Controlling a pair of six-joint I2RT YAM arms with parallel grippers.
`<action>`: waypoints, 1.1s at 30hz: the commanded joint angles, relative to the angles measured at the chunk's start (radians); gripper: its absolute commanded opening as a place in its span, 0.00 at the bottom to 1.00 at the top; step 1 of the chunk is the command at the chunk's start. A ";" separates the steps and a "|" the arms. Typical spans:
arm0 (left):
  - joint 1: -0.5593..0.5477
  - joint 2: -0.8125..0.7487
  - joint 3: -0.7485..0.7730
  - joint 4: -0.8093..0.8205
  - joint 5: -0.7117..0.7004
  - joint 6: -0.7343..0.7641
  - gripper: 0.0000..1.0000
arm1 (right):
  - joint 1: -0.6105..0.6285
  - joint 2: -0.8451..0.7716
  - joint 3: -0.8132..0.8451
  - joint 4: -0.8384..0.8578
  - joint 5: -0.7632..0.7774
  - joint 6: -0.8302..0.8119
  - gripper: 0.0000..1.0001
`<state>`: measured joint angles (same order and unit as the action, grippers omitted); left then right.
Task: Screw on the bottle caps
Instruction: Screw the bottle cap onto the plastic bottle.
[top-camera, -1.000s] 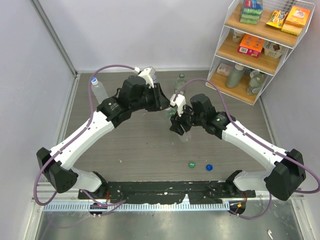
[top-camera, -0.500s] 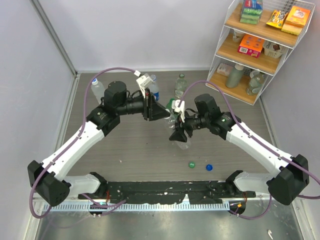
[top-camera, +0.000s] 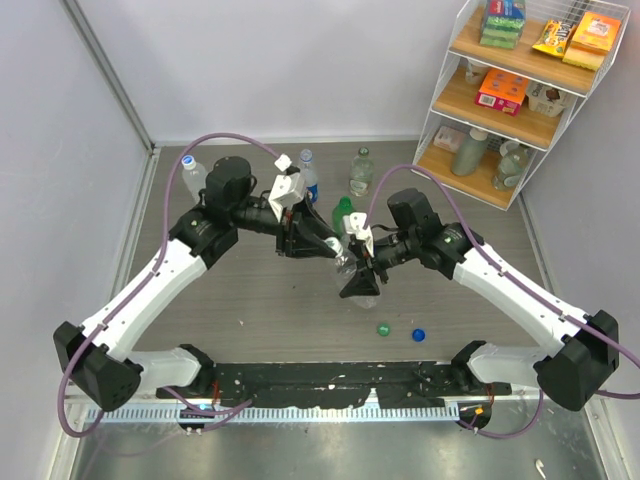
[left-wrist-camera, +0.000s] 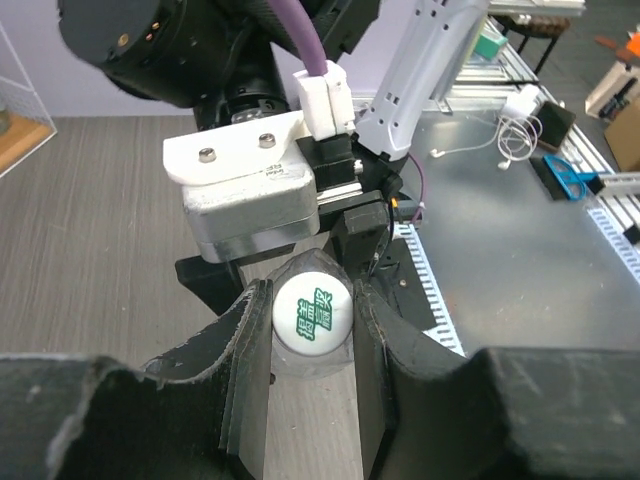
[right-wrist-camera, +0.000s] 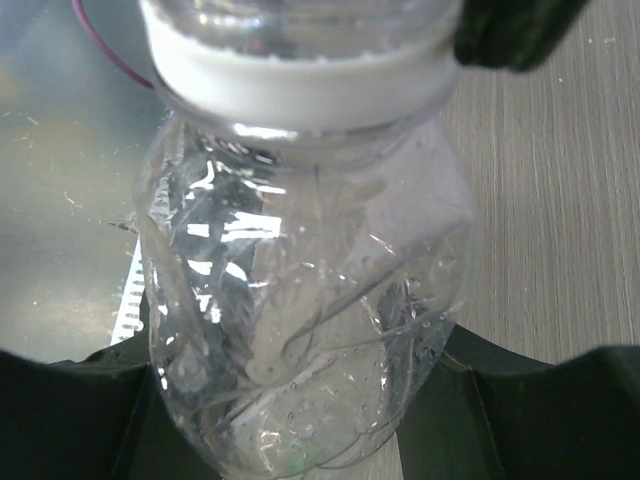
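Note:
My right gripper is shut on the plain clear bottle, holding it off the table with its neck tilted toward the left arm; the bottle fills the right wrist view. My left gripper is shut on the white cap, which sits on the bottle's mouth between the two black fingers. The green cap and the blue cap lie loose on the table in front. The green bottle and the blue-label bottle stand behind the grippers.
A clear bottle with a dark cap stands at the back middle. Another clear bottle stands at the back left by the left arm. A wire shelf with snacks fills the back right corner.
The left gripper has risen a little and moved slightly toward the front of the table, still at the bottle's mouth. The right gripper has tipped the clear bottle toward it.

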<state>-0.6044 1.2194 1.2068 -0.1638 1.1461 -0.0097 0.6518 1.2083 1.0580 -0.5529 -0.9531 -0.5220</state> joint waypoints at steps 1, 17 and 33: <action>-0.014 0.093 0.059 -0.316 0.087 0.212 0.08 | 0.005 -0.042 0.100 0.140 -0.147 -0.049 0.01; -0.014 0.181 0.189 -0.462 0.130 0.361 0.66 | 0.003 -0.078 0.089 0.107 -0.168 -0.093 0.01; -0.015 -0.138 -0.066 0.026 -0.592 -0.182 1.00 | 0.006 -0.090 0.045 0.220 0.347 0.244 0.01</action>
<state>-0.6151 1.1419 1.1324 -0.2779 0.7982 -0.0288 0.6537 1.1336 1.1072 -0.3996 -0.8040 -0.3996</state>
